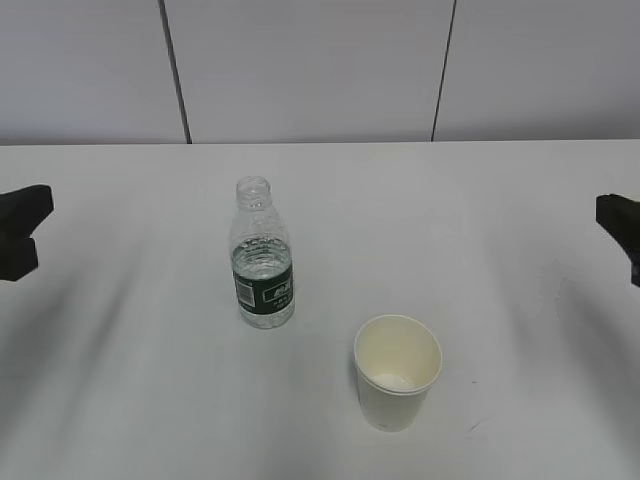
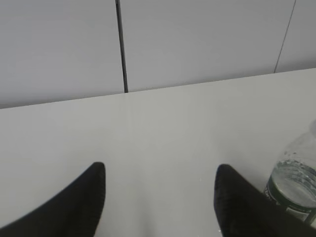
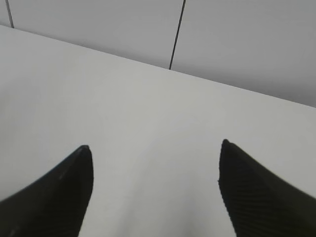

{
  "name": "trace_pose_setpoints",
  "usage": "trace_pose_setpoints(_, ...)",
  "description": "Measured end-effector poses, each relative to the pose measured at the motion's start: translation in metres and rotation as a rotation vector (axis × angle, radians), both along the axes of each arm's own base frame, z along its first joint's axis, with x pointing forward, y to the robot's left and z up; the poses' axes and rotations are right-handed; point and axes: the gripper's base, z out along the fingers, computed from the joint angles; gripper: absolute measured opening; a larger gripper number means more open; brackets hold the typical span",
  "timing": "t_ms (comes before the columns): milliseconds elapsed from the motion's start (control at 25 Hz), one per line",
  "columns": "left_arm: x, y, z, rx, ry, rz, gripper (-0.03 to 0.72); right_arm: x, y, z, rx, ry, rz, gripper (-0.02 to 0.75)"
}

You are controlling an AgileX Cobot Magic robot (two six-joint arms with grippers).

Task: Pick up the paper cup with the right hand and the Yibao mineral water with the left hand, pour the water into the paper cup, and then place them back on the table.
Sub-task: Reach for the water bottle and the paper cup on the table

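bottle: your yibao mineral water (image 1: 264, 258) stood upright and capless on the worktop (image 1: 480, 220), left of centre.
cup: the paper cup (image 1: 397, 371) stood upright, nearer the camera and to the bottle's right, apart from it.
left pincer: your left pincer (image 2: 159, 195) was partly open, holding nothing; the bottle (image 2: 295, 185) showed just beside its right finger.
right pincer: your right pincer (image 3: 155, 173) was spread wide over bare worktop; neither cup nor bottle showed there.
in the way: nothing lay between pincers and targets.
exterior only: it showed both arms at the frame edges.
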Motion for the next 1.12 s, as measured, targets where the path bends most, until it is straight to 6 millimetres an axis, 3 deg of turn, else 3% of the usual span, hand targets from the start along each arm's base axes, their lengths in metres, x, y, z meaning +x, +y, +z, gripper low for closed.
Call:
trace_pose_setpoints(280, 0.014, -0.004, -0.024, -0.022, 0.034, 0.014, 0.436, 0.016, 0.008, -0.019, -0.009, -0.019, 0.070, 0.587)
trace_pose_setpoints(600, 0.007, -0.002, -0.051, -0.043, -0.021, 0.014, 0.436, 0.023, 0.016, -0.047, 0.028, -0.007, 0.136, 0.587)
trace_pose_setpoints(720, 0.007, -0.006, -0.056, -0.033, -0.047, -0.042, 0.436, 0.020, 0.018, -0.056, 0.038, -0.029, 0.165, 0.587)
trace_pose_setpoints(1120, 0.008, -0.026, -0.079, 0.019, -0.018, -0.258, 0.436, -0.016, 0.029, -0.107, 0.030, 0.020, 0.348, 0.587)
